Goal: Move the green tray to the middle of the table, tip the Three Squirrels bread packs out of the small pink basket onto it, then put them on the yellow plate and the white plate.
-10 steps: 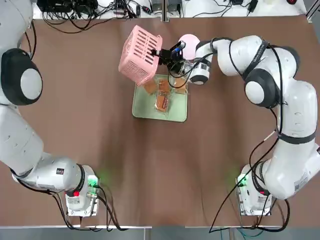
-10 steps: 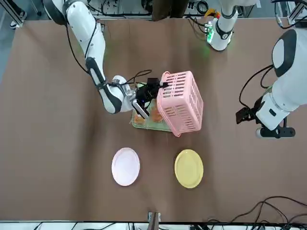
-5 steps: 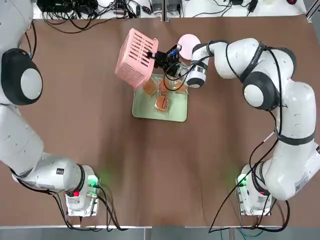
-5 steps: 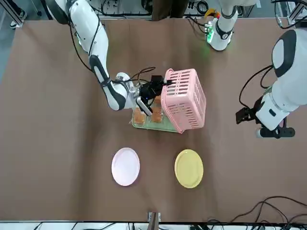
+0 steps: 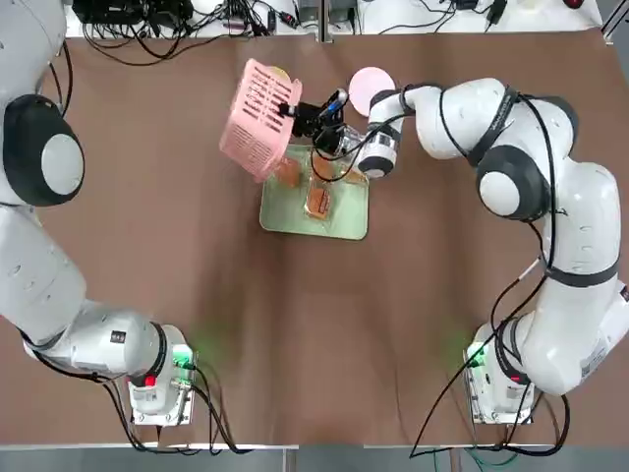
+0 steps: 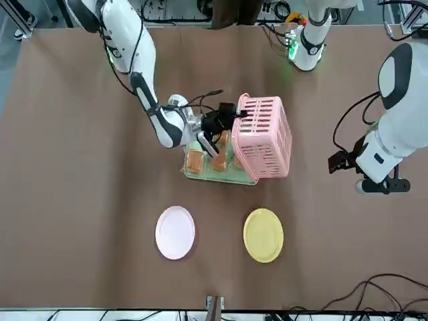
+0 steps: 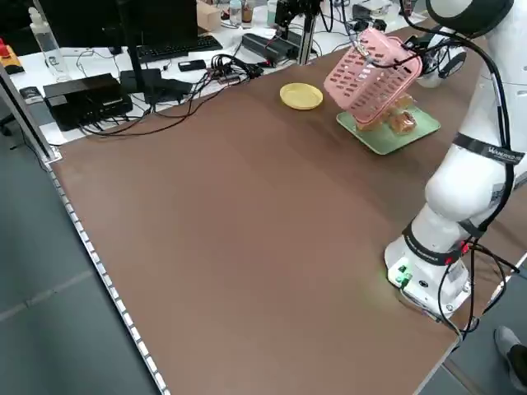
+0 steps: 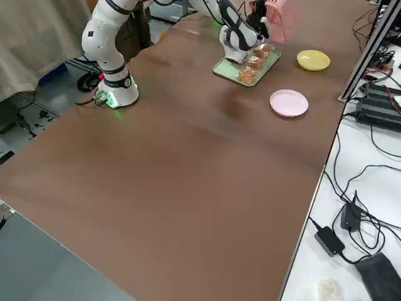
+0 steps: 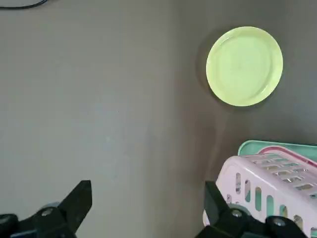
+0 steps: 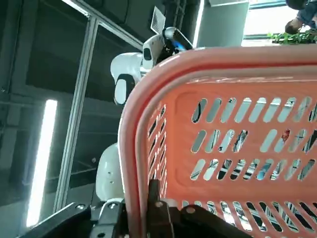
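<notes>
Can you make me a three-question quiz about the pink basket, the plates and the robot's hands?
1. Where is the pink basket?
A. flat on the table
B. tipped above the green tray
C. on the yellow plate

2. How many round plates are there?
A. one
B. two
C. four

3. What is the left gripper doing?
A. open, holding nothing
B. holding a plate
C. gripping the basket

Answers: 1 B, the right gripper holds its rim; 2 B, yellow plate and white plate; 3 A, its fingers stand apart.
</notes>
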`<state>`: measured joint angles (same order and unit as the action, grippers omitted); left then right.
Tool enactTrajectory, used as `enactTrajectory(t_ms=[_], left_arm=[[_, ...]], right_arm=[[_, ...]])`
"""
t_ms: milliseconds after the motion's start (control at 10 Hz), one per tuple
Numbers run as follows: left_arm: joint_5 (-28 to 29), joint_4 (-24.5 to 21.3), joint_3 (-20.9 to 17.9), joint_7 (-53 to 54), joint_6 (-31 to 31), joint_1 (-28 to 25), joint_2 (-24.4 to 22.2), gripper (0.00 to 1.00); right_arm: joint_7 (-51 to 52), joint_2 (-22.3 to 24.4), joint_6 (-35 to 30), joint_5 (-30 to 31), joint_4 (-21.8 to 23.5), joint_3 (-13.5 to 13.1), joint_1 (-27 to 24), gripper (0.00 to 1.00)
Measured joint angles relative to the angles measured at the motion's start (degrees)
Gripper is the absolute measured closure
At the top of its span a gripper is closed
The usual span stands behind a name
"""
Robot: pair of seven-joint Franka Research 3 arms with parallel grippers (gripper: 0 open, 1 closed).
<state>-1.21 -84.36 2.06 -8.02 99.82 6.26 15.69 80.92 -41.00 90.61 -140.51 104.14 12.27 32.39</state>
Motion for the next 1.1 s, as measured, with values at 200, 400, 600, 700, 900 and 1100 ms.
enactTrajectory(t_ms=[200,400,600,700,900,1100], left_arm=[[0.00,0.00,-0.01,0.00,0.00,0.00,0.10,0.00],[0.00,-0.05,0.02,0.01,0.00,0.24,0.92,0.00],[0.00,-0.09,0.13,0.03,0.00,3.51,2.65,0.00],[0.00,-0.07,0.19,-0.13,0.19,6.43,3.52,0.00],[0.08,-0.19,0.29,-0.83,3.60,11.70,5.76,0.00],[0.08,-0.56,0.34,-1.52,10.24,16.33,10.73,0.00]], right_arm=[[-5.57,5.48,7.26,-0.40,-0.84,0.12,-0.19,0.93],[-11.64,12.25,14.97,-0.45,-0.21,0.11,-0.79,0.93],[-16.46,19.26,22.85,0.33,3.31,0.61,-3.41,0.93],[-17.85,22.44,25.63,3.09,5.93,1.63,-5.73,0.93],[-24.50,27.34,30.37,12.82,9.36,3.90,-11.20,0.93],[-32.76,32.63,33.21,23.98,12.38,5.25,-16.65,0.93]])
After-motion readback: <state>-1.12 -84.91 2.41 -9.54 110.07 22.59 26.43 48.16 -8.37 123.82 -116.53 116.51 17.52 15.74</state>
